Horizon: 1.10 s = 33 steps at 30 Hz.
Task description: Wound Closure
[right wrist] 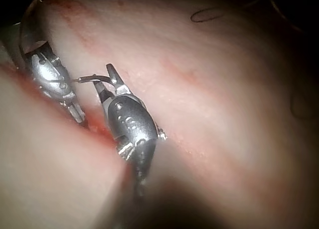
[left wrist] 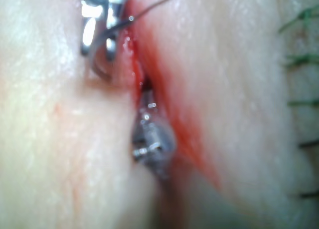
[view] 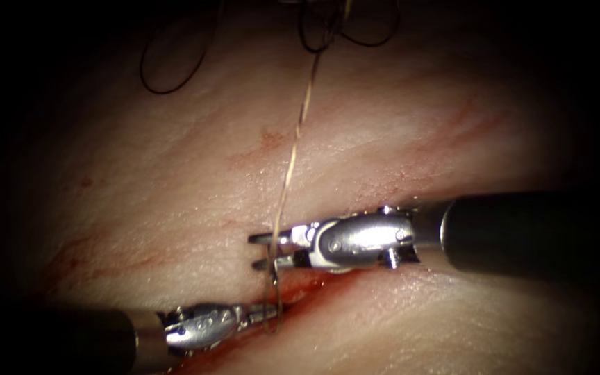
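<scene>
Pale tissue as ground, one cut running through it, red fluid along its edges. Two grippers. Right gripper narrowly parted, straddling the needle near its upper curve, just above the cut, likely to steady it. Left gripper down in the cut, apparently closed, clear of the needle's lower curve. One needle, tip hidden. One thread rising taut toward dark loops.
</scene>
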{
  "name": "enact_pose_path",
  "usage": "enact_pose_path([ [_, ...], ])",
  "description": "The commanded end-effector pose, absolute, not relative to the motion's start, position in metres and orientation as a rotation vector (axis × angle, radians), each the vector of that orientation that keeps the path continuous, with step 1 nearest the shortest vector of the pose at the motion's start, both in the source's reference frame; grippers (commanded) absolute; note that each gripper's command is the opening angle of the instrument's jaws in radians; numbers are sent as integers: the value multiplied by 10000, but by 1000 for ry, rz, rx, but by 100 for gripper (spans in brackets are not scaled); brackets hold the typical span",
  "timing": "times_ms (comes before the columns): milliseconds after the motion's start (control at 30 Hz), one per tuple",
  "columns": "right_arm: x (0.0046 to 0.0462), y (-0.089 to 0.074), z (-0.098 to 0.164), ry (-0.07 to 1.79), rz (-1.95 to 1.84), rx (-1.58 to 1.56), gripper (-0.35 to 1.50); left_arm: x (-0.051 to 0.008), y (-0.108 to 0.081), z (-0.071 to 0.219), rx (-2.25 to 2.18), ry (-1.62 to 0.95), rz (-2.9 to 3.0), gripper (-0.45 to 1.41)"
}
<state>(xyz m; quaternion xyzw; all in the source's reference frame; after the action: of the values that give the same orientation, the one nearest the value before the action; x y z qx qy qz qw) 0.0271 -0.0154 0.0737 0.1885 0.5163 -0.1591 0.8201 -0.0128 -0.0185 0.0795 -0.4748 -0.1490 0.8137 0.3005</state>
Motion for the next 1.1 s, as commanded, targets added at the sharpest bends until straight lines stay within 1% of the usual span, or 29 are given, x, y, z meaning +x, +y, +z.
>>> enact_pose_path([
  [33, 277, -167, 748, 1094, -343, 419, -35, -134, -192, 801, -1260, -400, 2158, -20],
  [333, 280, -159, 744, 1084, -323, 403, -35, -134, -192, 801, -1260, -401, 2158, -20],
  [567, 296, -108, 699, 1168, -275, 254, -35, -134, -192, 801, -1260, -400, 2157, -20],
  [833, 309, -93, 695, 1173, -260, 242, -35, -135, -193, 801, -1259, -399, 2157, -20],
  [1100, 311, -80, 690, 1169, -235, 246, -35, -135, -192, 801, -1259, -399, 2157, -21],
])
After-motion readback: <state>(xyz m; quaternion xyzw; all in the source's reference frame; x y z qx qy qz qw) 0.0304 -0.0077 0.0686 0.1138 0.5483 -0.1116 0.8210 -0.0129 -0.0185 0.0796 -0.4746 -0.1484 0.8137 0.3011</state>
